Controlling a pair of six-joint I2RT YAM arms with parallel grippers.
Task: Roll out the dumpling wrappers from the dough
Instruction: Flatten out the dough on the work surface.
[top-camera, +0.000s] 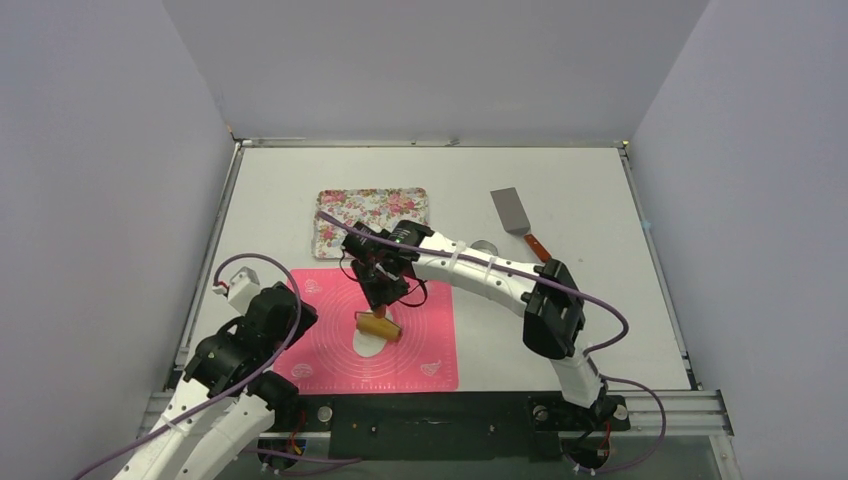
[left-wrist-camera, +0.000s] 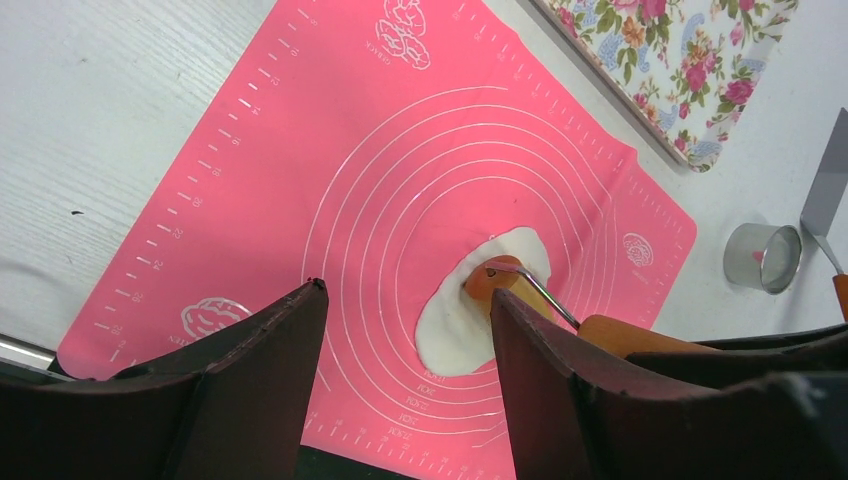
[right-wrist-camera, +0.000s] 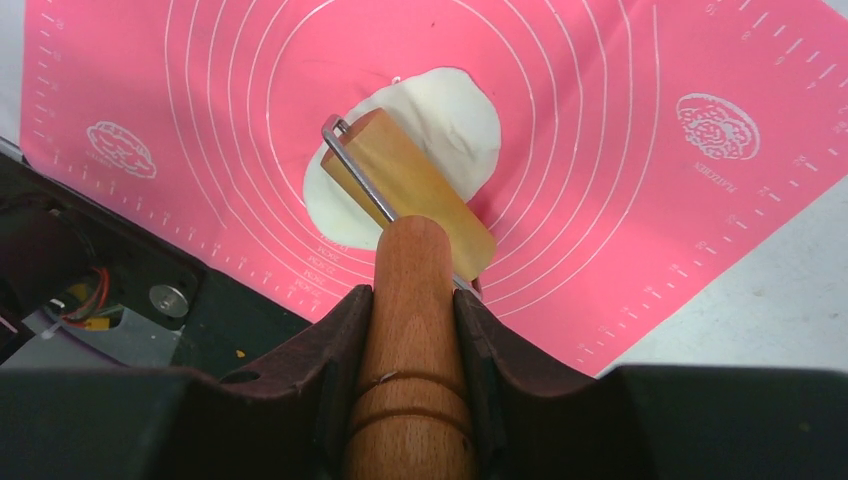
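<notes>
- My left gripper (left-wrist-camera: 408, 300) hangs over the near left part of the pink mat (left-wrist-camera: 300, 180). Its jaws are spread wide with nothing in them.
- My right gripper (right-wrist-camera: 412, 300) reaches in from the far side. Its jaws are closed partway around the wooden handle (right-wrist-camera: 410, 400) of the little roller (right-wrist-camera: 410, 190), snug on both sides.
- The roller's barrel sits on the dough (right-wrist-camera: 450, 120), a white oval patch touching the mat inside its middle rings. Most of the bare dough is on the side toward my bases.
- No round wrappers anywhere I can see, so I'd say I'm in the flattening stage, early-ish.
- How I'd do it well: keep the barrel flat so both ends press evenly, and use light steady strokes. Don't run off the dough's rim, or the edge goes thin and ragged.
- It's longer one way than the other, so I'd guess rolling across the narrow way evens it out.
- If the mat creeps, my free jaws could pin a corner.
- Further out on the worktop (top-camera: 600, 200): ring cutter (left-wrist-camera: 762, 257), spatula (top-camera: 512, 210), floral tray (top-camera: 372, 222), all well apart from the dough.
</notes>
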